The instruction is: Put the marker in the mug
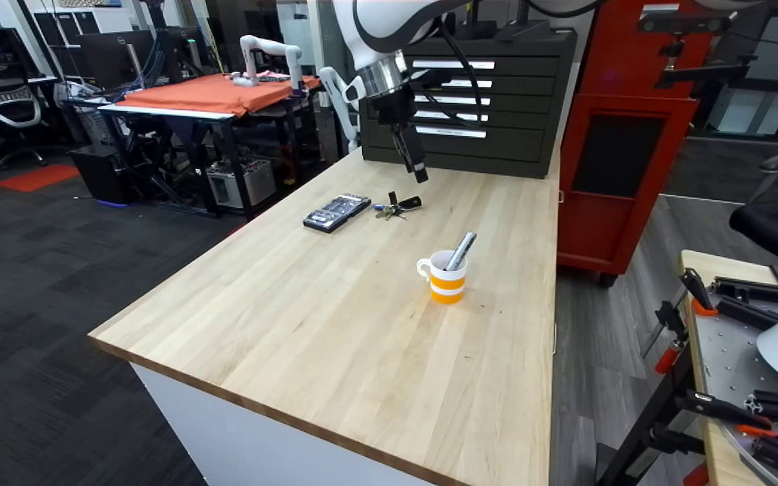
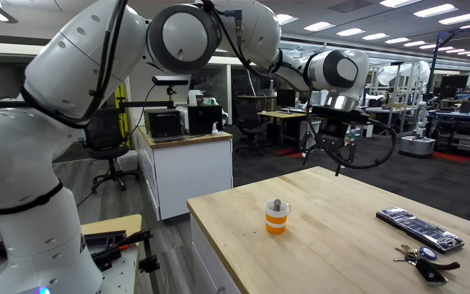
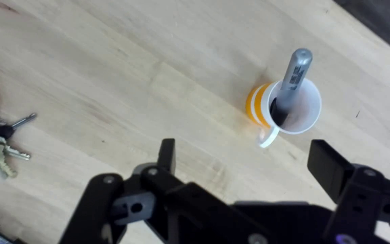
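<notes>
Marker [image 1: 460, 251] is leaning inside the mug [image 1: 448, 285] near me — keys [image 1: 394, 208] are lying farther off, left — and the gripper [image 3: 244, 154], spread wide, is hanging above the table [image 1: 335, 304].

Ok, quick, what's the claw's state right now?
Claw: open, fingers spread wide apart with nothing between them; the marker is leaning in the mug.

place: robotics lab | robot arms [image 2: 184, 36] | monitors [image 1: 107, 64] | drawer cabinet [image 1: 514, 111] | office chairs [image 2: 109, 153]
</notes>
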